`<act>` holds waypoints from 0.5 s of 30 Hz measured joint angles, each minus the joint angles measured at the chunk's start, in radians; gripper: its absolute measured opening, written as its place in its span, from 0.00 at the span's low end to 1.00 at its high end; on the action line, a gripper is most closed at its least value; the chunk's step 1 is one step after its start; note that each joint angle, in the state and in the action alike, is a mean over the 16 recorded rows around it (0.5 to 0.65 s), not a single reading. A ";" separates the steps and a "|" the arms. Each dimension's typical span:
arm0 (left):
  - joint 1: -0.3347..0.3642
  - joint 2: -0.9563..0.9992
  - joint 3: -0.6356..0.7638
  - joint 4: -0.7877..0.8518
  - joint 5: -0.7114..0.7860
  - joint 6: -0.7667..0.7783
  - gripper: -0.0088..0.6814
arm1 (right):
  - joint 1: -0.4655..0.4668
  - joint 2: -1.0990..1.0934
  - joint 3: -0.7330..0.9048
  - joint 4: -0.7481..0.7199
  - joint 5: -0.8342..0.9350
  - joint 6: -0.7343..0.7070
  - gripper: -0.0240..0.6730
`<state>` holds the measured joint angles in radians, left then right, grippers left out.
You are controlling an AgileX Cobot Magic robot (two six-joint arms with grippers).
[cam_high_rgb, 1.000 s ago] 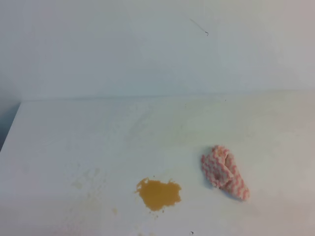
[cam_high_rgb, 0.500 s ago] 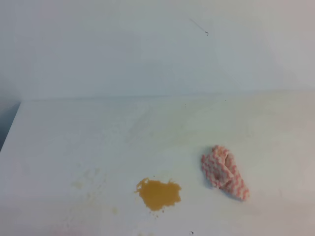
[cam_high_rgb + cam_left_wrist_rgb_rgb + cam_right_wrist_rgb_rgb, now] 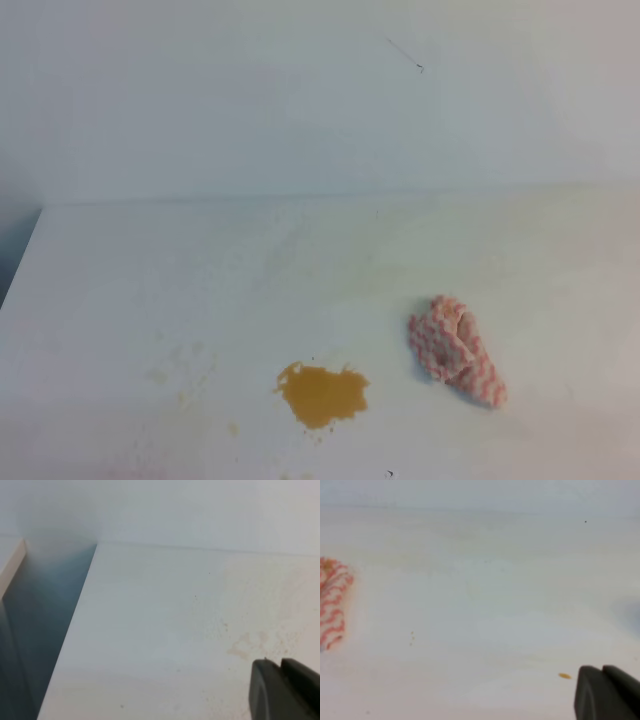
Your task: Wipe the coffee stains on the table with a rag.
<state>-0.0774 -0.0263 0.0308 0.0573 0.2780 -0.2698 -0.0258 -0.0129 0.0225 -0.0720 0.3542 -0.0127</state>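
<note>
An orange-brown coffee stain (image 3: 322, 394) lies on the white table (image 3: 200, 270) near its front, with faint tan smears (image 3: 185, 365) to its left. A crumpled pink-and-white rag (image 3: 455, 348) lies just right of the stain, apart from it. Neither gripper shows in the exterior high view. My left gripper (image 3: 281, 687) shows at the bottom right of the left wrist view, fingers together, over the table near faint tan smears (image 3: 247, 645). My right gripper (image 3: 602, 692) shows at the bottom right of the right wrist view, fingers together and empty. The rag (image 3: 332, 600) lies far to its left.
The table's left edge (image 3: 25, 255) drops into a dark gap (image 3: 45, 620). A pale wall (image 3: 300, 100) stands behind the table. A small orange speck (image 3: 564, 676) lies on the table beside my right gripper.
</note>
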 joint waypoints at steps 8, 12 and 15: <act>0.000 0.000 0.000 0.000 0.000 0.000 0.01 | 0.000 0.000 0.004 -0.001 -0.163 0.019 0.03; 0.000 0.000 0.000 0.000 0.000 0.000 0.01 | 0.000 0.000 0.006 0.003 -0.292 0.029 0.03; 0.000 0.000 0.000 0.000 0.000 0.000 0.01 | 0.000 0.000 0.007 0.018 -0.393 0.035 0.03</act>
<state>-0.0774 -0.0263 0.0308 0.0573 0.2780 -0.2698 -0.0258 -0.0129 0.0292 -0.0542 -0.0390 0.0225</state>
